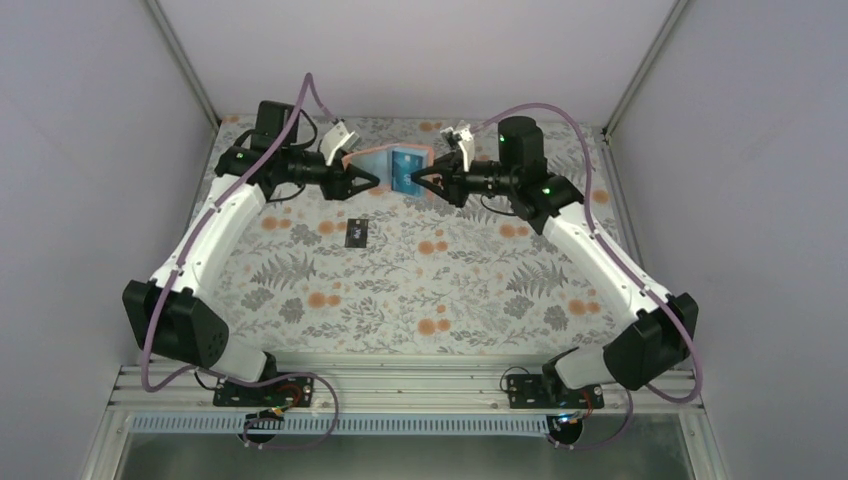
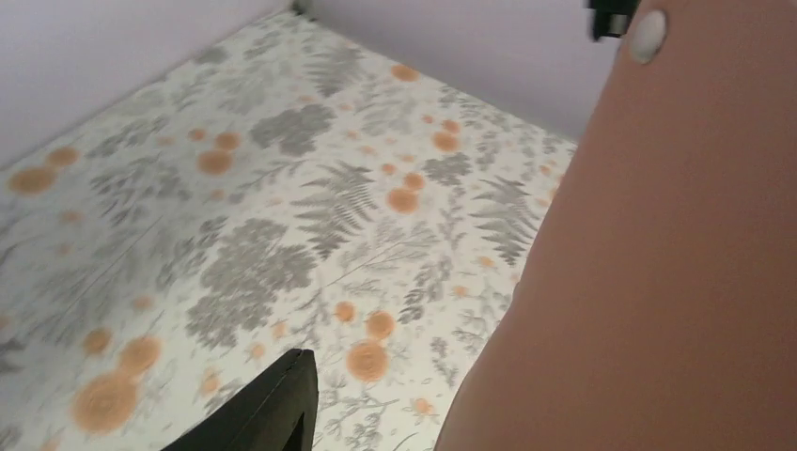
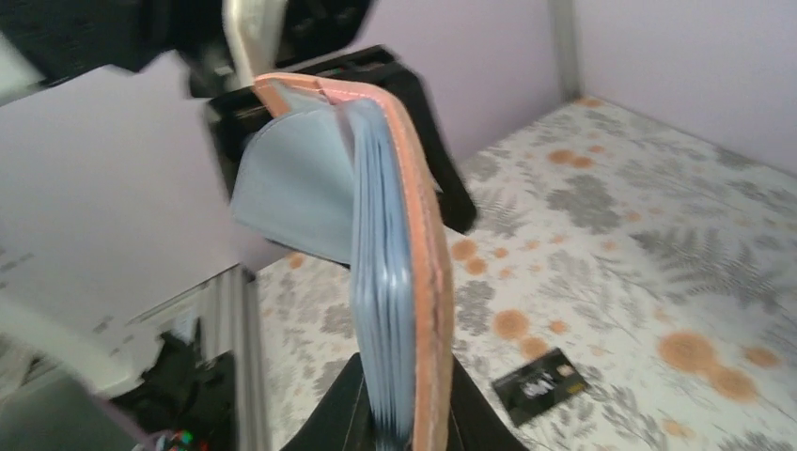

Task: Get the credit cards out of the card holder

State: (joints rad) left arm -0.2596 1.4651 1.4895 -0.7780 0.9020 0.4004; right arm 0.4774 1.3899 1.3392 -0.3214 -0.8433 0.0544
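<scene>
The card holder [image 1: 394, 164] hangs open in the air over the far middle of the surface [image 1: 470, 290], pinched from the right side only. The left end effector [image 1: 372, 181] is opening at its left flap, and the left wrist view shows the tan outside filling the frame beside one dark finger [image 2: 277, 404]. The right end effector [image 1: 418, 183] is closed on the right flap, whose brown-rimmed edge stands upright between its fingers in the right wrist view. One black card [image 1: 357, 232] already lies flat on the surface, near the arms' side of the holder and apart from it. I judge the task to be mid-way: one card is out, and the remaining cards are presumably in the light blue pockets, though I cannot tell them apart there. The next move calls for one end effector to keep the holder steady while the other finds an exposed card edge and draws it straight out along its pocket.
</scene>
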